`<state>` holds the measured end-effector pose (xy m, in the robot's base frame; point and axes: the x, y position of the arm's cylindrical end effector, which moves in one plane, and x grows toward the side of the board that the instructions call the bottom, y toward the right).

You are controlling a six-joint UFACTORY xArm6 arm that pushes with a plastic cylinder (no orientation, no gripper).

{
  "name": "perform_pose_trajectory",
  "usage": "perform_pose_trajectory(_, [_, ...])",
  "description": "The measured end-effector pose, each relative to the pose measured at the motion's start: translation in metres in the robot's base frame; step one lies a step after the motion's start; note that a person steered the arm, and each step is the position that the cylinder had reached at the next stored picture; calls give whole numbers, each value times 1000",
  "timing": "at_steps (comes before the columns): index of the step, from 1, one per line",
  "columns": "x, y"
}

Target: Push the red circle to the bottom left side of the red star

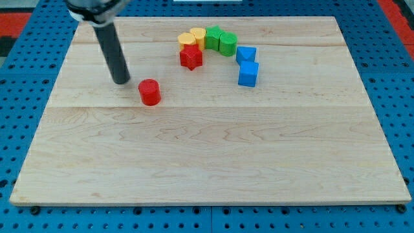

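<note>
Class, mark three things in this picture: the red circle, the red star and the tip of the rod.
red circle (pixel 149 92), camera view, on its front side wall.
red star (pixel 191 57), camera view, on its top face.
my tip (pixel 121 81), camera view, the rod's very end, left of the red circle.

A single camera looks down at a slant from beyond the view's bottom edge, set back far enough to take in almost the whole wooden board (pixel 213 168) and strips of the blue pegboard (pixel 19 116) around it.
</note>
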<state>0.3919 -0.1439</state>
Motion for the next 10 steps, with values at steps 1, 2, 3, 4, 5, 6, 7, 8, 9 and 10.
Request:
perform_pose_trajectory(1, [11,82])
perform_pose_trajectory(2, [27,138])
perform_pose_trajectory(3, [98,119])
perform_pose_trajectory(4, [77,97])
perform_pose_trajectory(5, [59,101])
perform_pose_trajectory(6, [28,83])
perform_pose_trajectory(7, [4,74])
perform_pose_trajectory(8, [20,54])
perform_pose_trajectory(9, [11,29])
perform_pose_trajectory(10, [-8,32])
